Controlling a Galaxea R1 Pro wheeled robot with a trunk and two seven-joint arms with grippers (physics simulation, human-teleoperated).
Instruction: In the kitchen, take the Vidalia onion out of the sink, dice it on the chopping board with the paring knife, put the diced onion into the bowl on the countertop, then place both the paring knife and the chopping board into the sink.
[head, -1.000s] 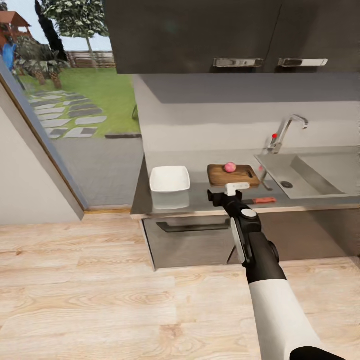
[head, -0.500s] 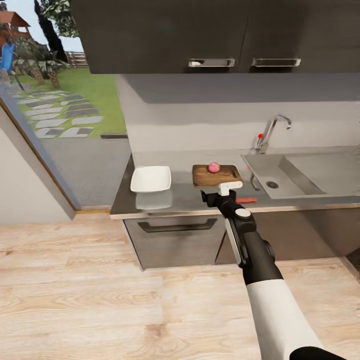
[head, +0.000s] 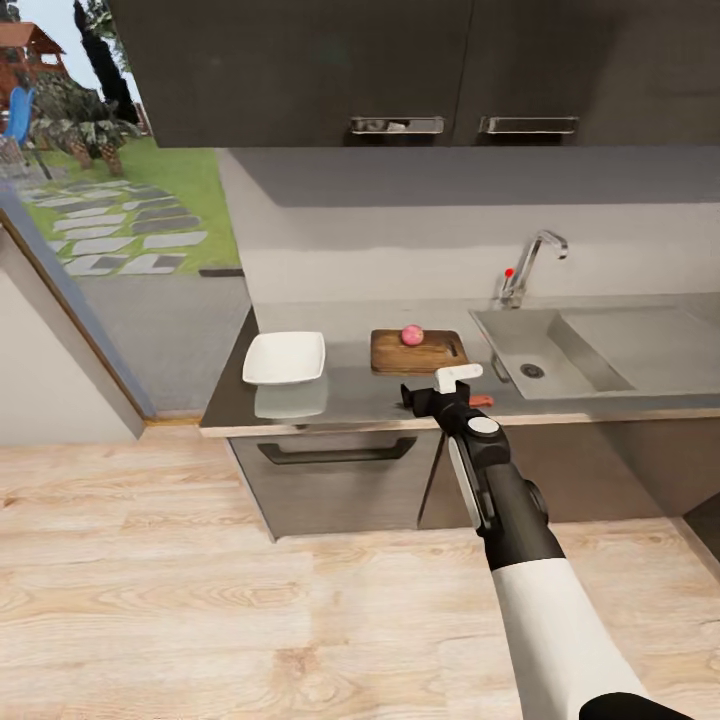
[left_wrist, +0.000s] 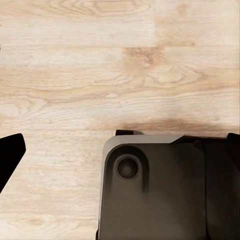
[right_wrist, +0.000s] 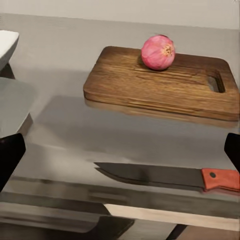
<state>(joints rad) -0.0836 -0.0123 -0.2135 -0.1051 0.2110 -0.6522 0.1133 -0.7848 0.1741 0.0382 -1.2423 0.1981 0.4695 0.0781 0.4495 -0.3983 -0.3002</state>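
Already the Vidalia onion (right_wrist: 158, 51) sat whole on the chopping board (right_wrist: 165, 85), so I judged dicing came next: the right gripper (head: 437, 392), fingers spread and empty, needed to descend onto the paring knife (right_wrist: 170, 175) near the countertop (head: 345, 395) edge.

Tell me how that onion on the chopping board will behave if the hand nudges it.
The Vidalia onion is round and sits loose near the far edge of the flat chopping board, so it will probably roll. Nothing along the board's edge would stop it, so it may roll off onto the countertop. It looks smooth, perhaps slippery to pinch.
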